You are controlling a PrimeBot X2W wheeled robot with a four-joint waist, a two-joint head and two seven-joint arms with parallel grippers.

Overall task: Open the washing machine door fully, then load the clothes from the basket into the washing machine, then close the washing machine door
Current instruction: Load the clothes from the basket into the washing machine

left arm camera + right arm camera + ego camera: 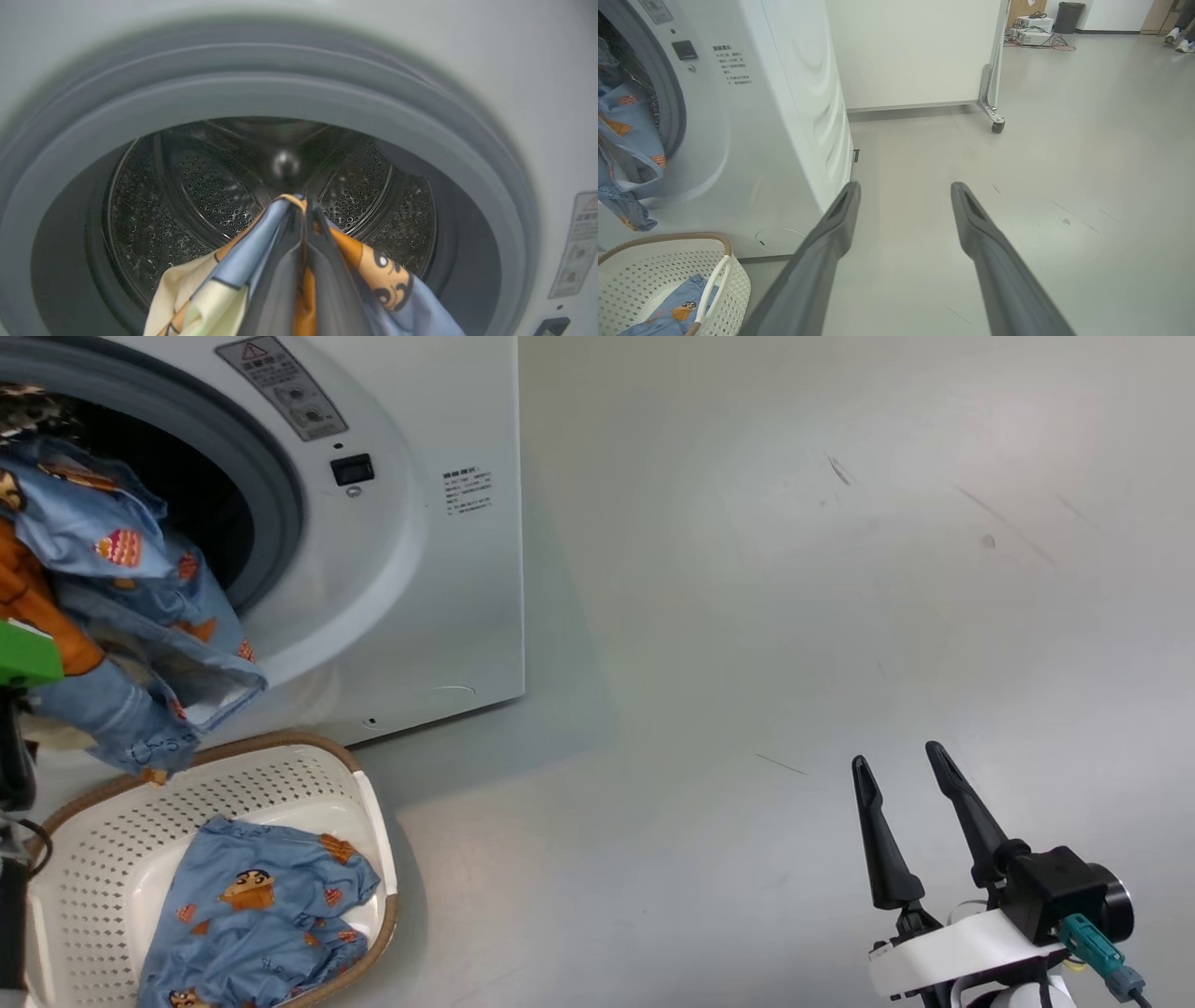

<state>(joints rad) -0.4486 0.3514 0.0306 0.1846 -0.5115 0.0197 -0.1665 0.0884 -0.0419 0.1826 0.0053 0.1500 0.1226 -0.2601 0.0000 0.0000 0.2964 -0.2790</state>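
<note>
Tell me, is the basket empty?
Not empty. The basket has a blue cartoon-print garment lying in its bottom, seen from the head and right wrist views.

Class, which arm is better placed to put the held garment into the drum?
Left. The left gripper is shut on the clothes at the washing machine opening; the right gripper stands open over the floor.

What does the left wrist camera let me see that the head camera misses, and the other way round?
Left wrist view: the left gripper shut on a blue printed garment, right at the mouth of the washing machine, with the perforated steel drum behind it.
Head view: the basket on the floor with another blue garment inside, and the right gripper open, holding nothing.
Shared: the washing machine, its grey gasket, and that gripped garment hanging at the opening.
</note>
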